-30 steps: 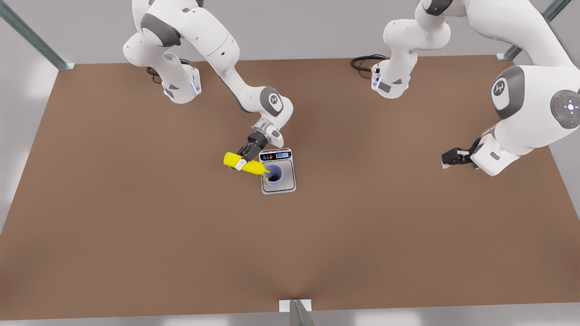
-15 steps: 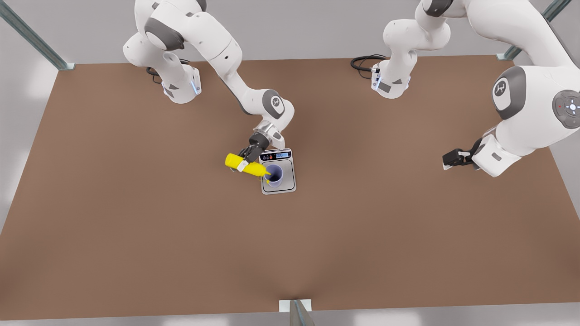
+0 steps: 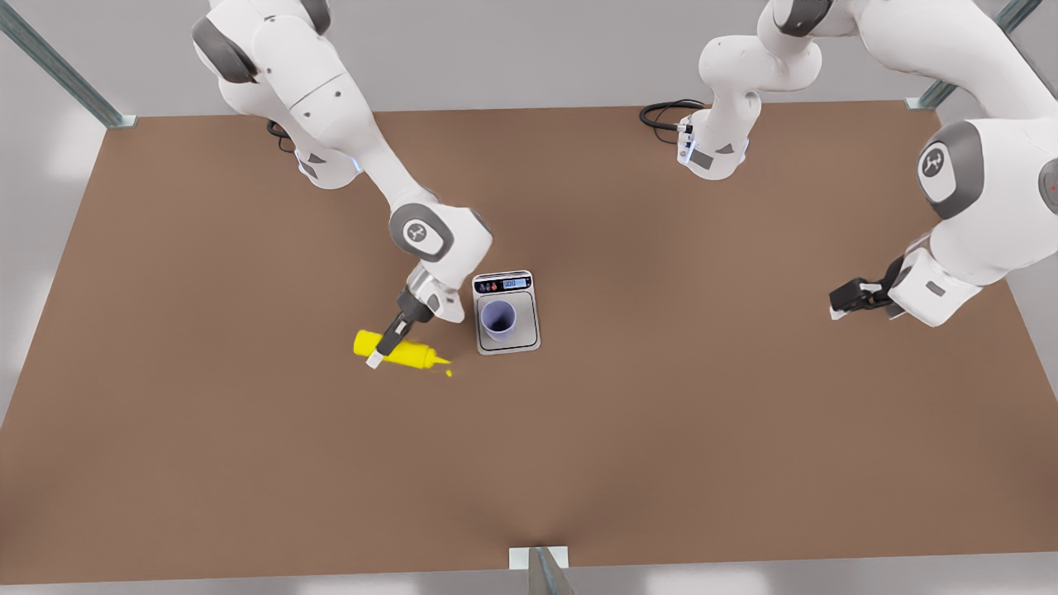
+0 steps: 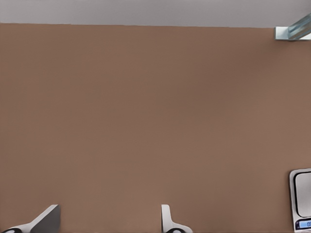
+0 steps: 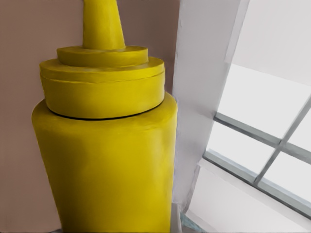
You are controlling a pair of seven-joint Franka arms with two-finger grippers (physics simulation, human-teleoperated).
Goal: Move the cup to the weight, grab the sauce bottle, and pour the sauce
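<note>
The pale lavender cup [image 3: 499, 319] stands upright on the silver weight [image 3: 529, 337], whose display strip faces the back of the table. On the front view's left of the weight, the yellow sauce bottle [image 3: 407, 354] lies nearly level just over the table, nozzle toward the weight. My right gripper [image 3: 380, 353] is shut on its body. In the right wrist view the sauce bottle [image 5: 107, 145] sits close against one white finger [image 5: 204, 97]. My left gripper [image 3: 837, 302] waits open at the front view's far right. In the left wrist view my left gripper [image 4: 109, 216] hovers over bare table, with the weight [image 4: 301, 196] at the edge.
Both arm bases [image 3: 711, 153] stand along the back edge, with black cables [image 3: 661, 111] beside them. Metal frame posts [image 3: 58, 70] rise at the back corners. A bracket [image 3: 537, 562] sits at the middle of the front edge. Brown tabletop [image 3: 661, 413] spreads around the weight.
My right gripper carried the sauce bottle from above the cup down and toward the front view's left, beside the weight. The left arm drifted slightly toward the front view's right.
</note>
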